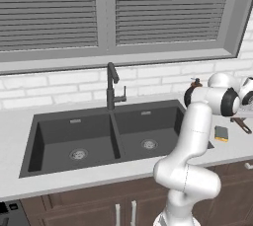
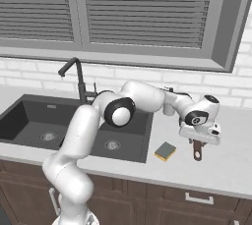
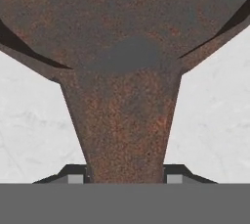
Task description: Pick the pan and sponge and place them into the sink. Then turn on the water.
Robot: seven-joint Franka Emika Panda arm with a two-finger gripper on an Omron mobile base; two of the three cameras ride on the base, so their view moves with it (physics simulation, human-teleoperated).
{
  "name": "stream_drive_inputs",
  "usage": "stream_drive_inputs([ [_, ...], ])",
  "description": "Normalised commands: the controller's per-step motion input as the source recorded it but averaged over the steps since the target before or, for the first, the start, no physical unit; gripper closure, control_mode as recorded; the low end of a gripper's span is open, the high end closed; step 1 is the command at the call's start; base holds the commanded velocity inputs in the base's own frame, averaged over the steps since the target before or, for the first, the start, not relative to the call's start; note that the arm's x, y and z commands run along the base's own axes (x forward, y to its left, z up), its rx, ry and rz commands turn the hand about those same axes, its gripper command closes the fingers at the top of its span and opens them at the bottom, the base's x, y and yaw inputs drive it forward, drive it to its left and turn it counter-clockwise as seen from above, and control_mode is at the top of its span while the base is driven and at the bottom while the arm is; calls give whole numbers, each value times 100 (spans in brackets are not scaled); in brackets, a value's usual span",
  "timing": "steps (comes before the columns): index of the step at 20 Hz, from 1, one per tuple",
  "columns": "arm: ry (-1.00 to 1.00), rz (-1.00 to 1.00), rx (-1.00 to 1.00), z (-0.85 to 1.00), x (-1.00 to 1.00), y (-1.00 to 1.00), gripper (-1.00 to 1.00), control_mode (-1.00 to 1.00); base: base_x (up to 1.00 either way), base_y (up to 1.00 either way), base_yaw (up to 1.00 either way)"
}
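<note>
Gripper [image 2: 199, 143] low over counter [image 2: 231, 165] at sink's [image 1: 29, 143] 3 o'clock, fingers [image 3: 75, 175] flanking pan [image 3: 124, 47] handle, apparently closing for lift; firm clamp not confirmable. Sponge [image 2: 165, 151] beside handle, untouched. Faucet [image 1: 112, 87] at sink's 12 o'clock, lever awaiting last.

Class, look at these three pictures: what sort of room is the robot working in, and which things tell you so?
A kitchen, rendered in simulation. A double-basin sink with a hooked faucet is set in a pale counter over wooden cabinets, and a sponge lies beside it.
</note>
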Motion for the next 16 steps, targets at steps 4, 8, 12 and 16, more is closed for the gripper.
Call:
stream_drive_inputs([
  [4,0,5,0,0,0,3,100,-100,0,0,0],
  [8,-1,13,0,3,-5,13,100,-100,0,0,0],
  [12,-6,15,0,30,-13,2,100,-100,0,0,0],
  [16,-10,13,3,54,-23,0,100,-100,0,0,0],
])
